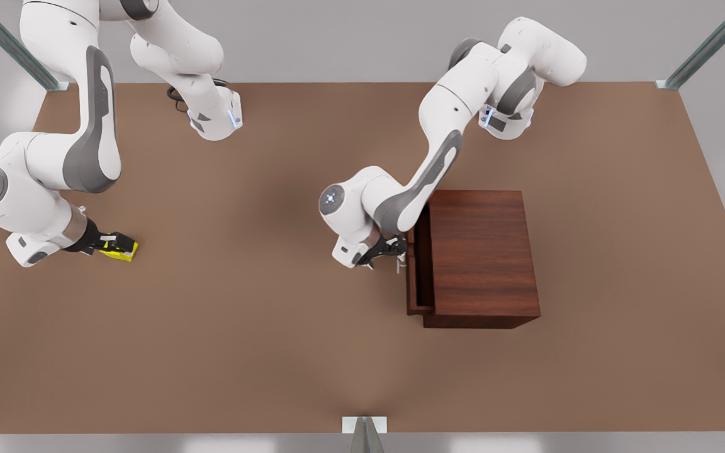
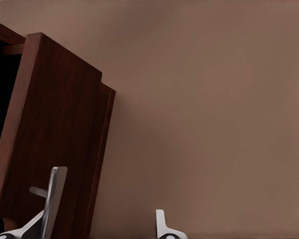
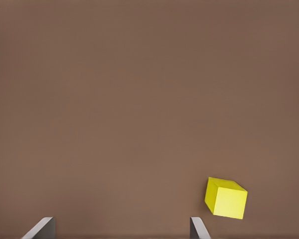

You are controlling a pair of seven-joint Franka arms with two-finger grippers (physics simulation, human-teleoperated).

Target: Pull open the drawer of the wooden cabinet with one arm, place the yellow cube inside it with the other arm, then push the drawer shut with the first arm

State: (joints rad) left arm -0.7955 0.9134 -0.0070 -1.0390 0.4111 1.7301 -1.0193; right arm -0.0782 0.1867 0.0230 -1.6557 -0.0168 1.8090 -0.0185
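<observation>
Grippers are covered from the front view's left to its right. Right gripper (image 1: 112, 245), jaws spread, hovers with the small bright yellow cube (image 3: 225, 197) just outside one fingertip, not between the jaws; recentre before closing. Left gripper (image 1: 394, 250), jaws spread, sits at the thin silver bar handle (image 2: 54, 196) of the dark reddish-brown wooden drawer (image 1: 419, 264), partly open from the boxy wooden cabinet (image 1: 482, 251). Straddle the bar, then pull straight.
</observation>
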